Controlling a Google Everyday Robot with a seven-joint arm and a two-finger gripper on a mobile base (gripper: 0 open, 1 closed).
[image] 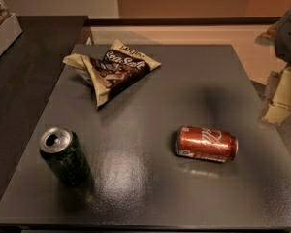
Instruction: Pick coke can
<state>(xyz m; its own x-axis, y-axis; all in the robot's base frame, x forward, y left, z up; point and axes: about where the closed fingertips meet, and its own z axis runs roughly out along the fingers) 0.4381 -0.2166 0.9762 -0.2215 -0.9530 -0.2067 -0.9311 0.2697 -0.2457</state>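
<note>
Coke can (206,143) lies on its side on the worktop (184,81), right of centre and towards the near edge. Its long axis runs left-right, script side up, with a silver end at each side. Nothing touches it.

Gripper (281,95) is at the right edge of my view, a pale shape past the worktop's right edge. It sits to the right of the can and farther back, well apart from it. I can't tell how its grip is set from here. A grey arm part (288,28) shows above it, cut off by the frame.

Dark green can (63,155) stands upright near the left, top opened, well apart from the coke can. A crumpled chip bag (114,69) lies at far left-centre. A darker counter (24,72) runs along the left side of the worktop.
</note>
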